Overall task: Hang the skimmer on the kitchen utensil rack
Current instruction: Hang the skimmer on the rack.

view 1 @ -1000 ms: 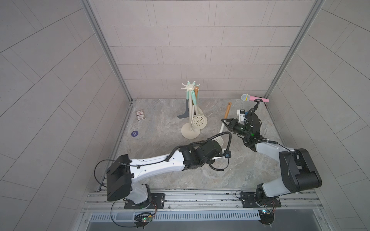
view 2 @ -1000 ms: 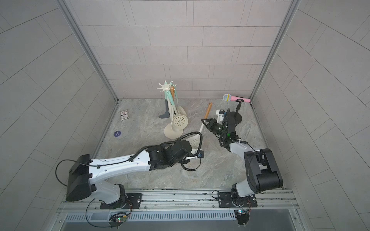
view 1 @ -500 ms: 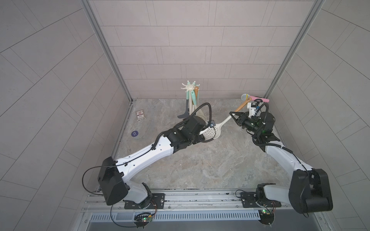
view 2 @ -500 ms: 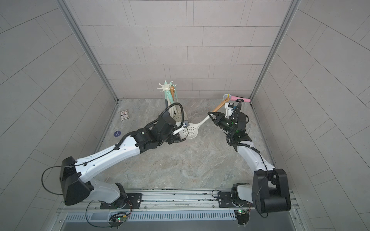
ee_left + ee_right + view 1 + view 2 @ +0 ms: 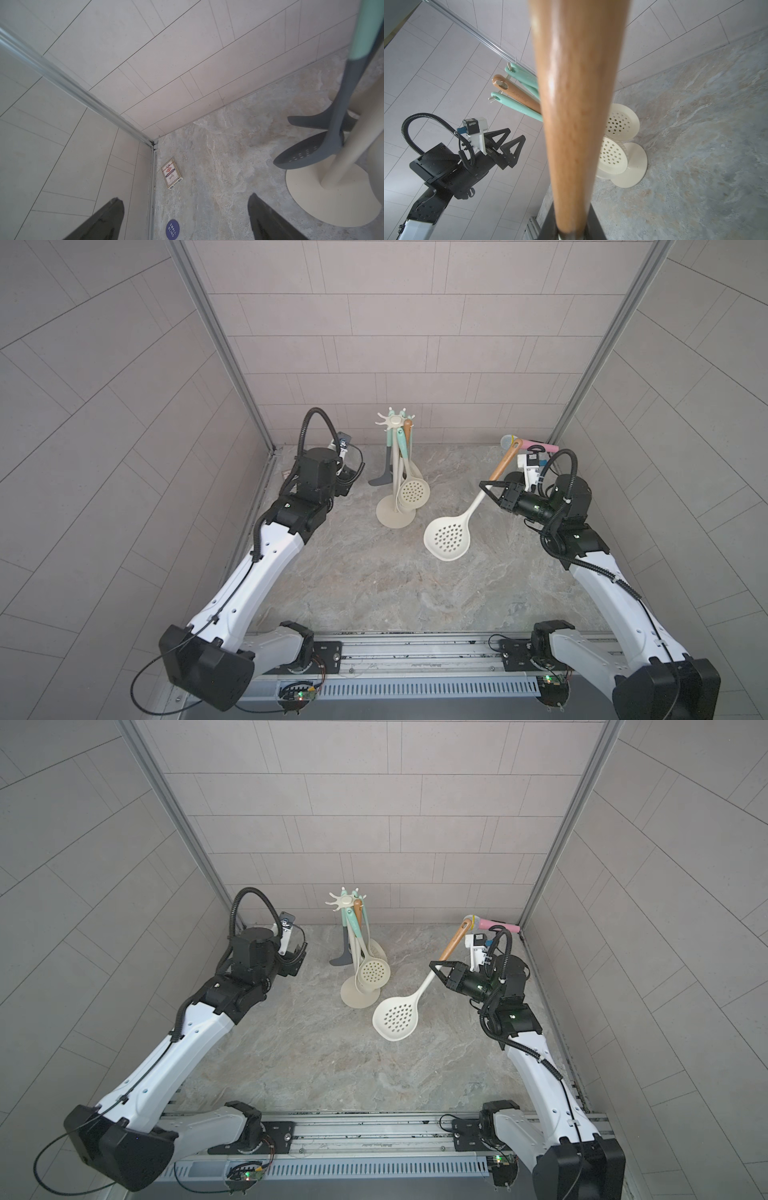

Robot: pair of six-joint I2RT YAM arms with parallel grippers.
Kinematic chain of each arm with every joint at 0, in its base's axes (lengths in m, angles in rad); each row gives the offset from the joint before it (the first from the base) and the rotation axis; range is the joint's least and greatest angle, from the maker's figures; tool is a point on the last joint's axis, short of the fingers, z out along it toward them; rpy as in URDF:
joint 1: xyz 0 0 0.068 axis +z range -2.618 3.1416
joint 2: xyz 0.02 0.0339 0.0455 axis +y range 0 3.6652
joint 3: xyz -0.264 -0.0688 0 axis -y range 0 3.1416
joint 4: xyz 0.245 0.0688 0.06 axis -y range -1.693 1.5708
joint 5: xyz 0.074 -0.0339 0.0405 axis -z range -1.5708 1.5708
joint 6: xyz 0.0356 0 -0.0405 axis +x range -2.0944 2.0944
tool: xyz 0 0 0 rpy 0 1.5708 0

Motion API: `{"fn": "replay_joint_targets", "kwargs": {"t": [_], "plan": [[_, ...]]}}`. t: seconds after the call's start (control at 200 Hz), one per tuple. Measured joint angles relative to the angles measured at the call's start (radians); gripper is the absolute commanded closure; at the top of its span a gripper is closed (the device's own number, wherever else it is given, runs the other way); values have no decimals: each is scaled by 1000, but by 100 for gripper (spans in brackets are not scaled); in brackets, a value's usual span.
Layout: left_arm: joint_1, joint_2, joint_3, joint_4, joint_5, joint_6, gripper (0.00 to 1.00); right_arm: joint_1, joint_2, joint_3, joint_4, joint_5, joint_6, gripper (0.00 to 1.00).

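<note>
Hidden in the top views: the left gripper point(image 5: 508, 139) sits under its own black wrist, so its jaws cannot be read there.
Cut off: in the right wrist view the skimmer's handle point(image 5: 575, 104) is blurred and runs out past the frame edge, so its tip is not seen; the right jaws show only as dark wedges at the frame edge.
Hard to make out: whether the skimmer's head touches the grey marbled table point(image 5: 374, 580) or hangs just above it.
Skimmer: the cream perforated skimmer with a wooden handle point(image 5: 448, 537) point(image 5: 395, 1016) is tilted, head low towards the near left and handle rising to the far right, where its tip overlaps a pink microphone point(image 5: 536, 444) in the far right corner.
Right gripper: point(image 5: 486, 485) point(image 5: 434, 967) its jaws are clamped on the skimmer where the wood meets the cream neck.
Left gripper: its jaws are spread wide and hold nothing; the left wrist view shows both dark fingers point(image 5: 104, 220) well apart.
Rack: the tall cream utensil rack with a round flat base point(image 5: 388, 514) point(image 5: 355, 994) point(image 5: 324, 201) stands at far centre, left of the skimmer and apart from it.
On the rack: teal- and wood-handled utensils, among them a second cream perforated skimmer point(image 5: 413, 491) and a grey spatula point(image 5: 315, 122).
Left of the rack: a small card pack point(image 5: 171, 173) and a blue round chip point(image 5: 172, 228) lie by the left wall.
</note>
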Motion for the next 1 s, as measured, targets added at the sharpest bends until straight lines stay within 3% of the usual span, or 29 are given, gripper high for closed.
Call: {"fn": "replay_joint_targets", "kwargs": {"t": [0.26, 0.455, 0.796, 1.001], "plan": [[343, 59, -66, 3, 160, -163, 0, 256, 0, 56, -106, 30, -113, 100], [517, 130, -265, 53, 323, -232, 0, 422, 10, 175, -144, 73, -206, 100], [572, 5, -512, 262, 515, -245, 0, 580, 241, 307, -143, 156, -261, 100], [585, 5, -531, 301, 594, -244, 0, 616, 365, 443, -150, 167, -271, 100]]}}
